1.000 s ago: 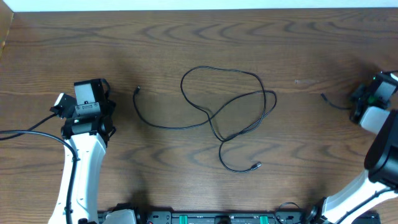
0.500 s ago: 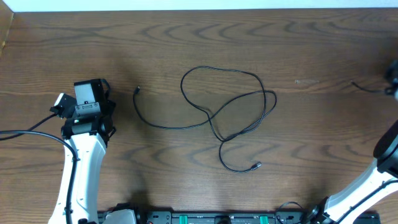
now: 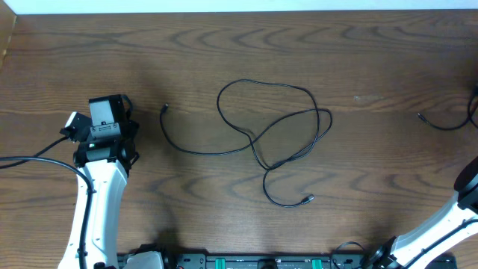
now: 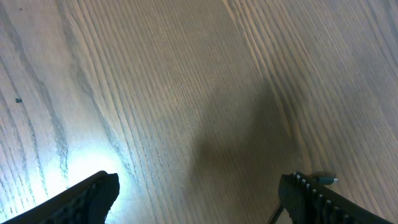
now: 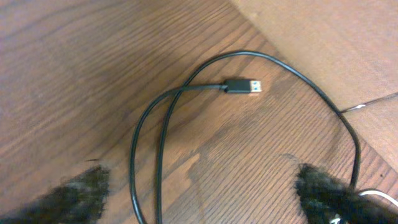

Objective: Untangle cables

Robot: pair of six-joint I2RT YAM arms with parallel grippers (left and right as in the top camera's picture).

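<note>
- Overhead: wooden table (image 3: 89, 45). The long black cable (image 3: 254, 138) lies mid-table in loose crossing loops. One end is at the left, near the left arm (image 3: 101, 187). The other end, with a small plug, is at the lower middle.
- Overhead: the second black cable (image 3: 444, 125) is short and lies at the far right edge, well apart from the long one. Its free end points left.
- Overhead: of the right arm (image 3: 464, 196), only a white link shows at the lower right, and its gripper is out of frame.
- Left wrist: the left gripper (image 4: 199, 193) is spread wide over bare wood, with nothing between its fingers (image 4: 93, 194). A small plug tip (image 4: 328, 180) sits on the table just beside the right-side finger. Cannot tell whether they touch.
- Right wrist: the right gripper (image 5: 202, 183) is spread wide and holds nothing. Its blurred dark fingertips (image 5: 326, 190) sit at the bottom corners.
- Right wrist: the second black cable lies loose on the table near the edge. It curves in a loop, and its USB plug (image 5: 242, 86) lies flat inside the loop, clear of both fingertips.
</note>
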